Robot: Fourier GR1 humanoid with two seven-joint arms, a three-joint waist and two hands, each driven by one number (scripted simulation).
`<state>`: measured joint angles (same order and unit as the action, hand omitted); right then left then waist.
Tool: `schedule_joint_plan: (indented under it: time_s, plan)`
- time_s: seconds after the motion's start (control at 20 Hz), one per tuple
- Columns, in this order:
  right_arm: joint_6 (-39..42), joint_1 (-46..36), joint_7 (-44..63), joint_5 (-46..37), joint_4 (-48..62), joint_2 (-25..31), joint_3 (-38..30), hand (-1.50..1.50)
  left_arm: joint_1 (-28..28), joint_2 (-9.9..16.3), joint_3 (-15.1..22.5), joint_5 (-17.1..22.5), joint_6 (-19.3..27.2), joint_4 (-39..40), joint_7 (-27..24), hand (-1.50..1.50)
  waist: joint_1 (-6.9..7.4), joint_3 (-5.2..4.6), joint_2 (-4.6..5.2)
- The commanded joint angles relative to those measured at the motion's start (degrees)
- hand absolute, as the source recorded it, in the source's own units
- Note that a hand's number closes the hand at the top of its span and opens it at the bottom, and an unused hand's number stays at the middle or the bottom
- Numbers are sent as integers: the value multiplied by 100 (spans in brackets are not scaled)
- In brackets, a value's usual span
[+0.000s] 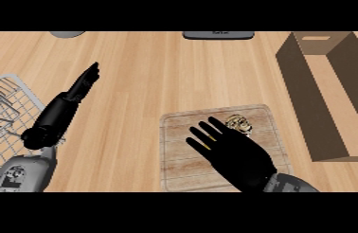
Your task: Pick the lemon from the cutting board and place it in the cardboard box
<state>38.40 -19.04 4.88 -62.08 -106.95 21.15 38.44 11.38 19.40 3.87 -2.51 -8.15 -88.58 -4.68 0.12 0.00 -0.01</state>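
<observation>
Wooden counter [161,76]: cardboard box [318,85] seemingly bare inside; right hand [234,154] spread, holding nothing, over lemon [239,124] on cutting board [182,170]

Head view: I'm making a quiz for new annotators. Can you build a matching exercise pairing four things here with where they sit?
Things:
1. cardboard box
2. cutting board
3. wire rack
4. right hand

Places:
A. left edge of the counter
B. above the cutting board, fingers straight
C. right side of the counter
D. lower middle, under the lemon

Pairs: 1-C, 2-D, 3-A, 4-B
</observation>
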Motion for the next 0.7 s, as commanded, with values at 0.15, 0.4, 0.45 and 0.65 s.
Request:
schedule_joint_plan:
  time_s: [0.15,0.4,0.45,0.65]
  plan:
    - [-221,225,-561,-354,436,-273,-162,-150,183,-171,-267,-107,-225,245,-18,0,-11,0,0]
    - [-347,251,-471,-855,900,-600,56,-150,5,-372,-124,-390,-112,-1,121,0,-2,0,-1]
    - [-577,-5,-703,-849,1183,-514,-248,-150,-57,3,-479,8,-523,-291,250,0,20,0,-1]
    - [-660,49,-893,-1130,1398,-522,-363,-150,151,-374,-299,-411,-274,-51,134,0,-4,0,3]
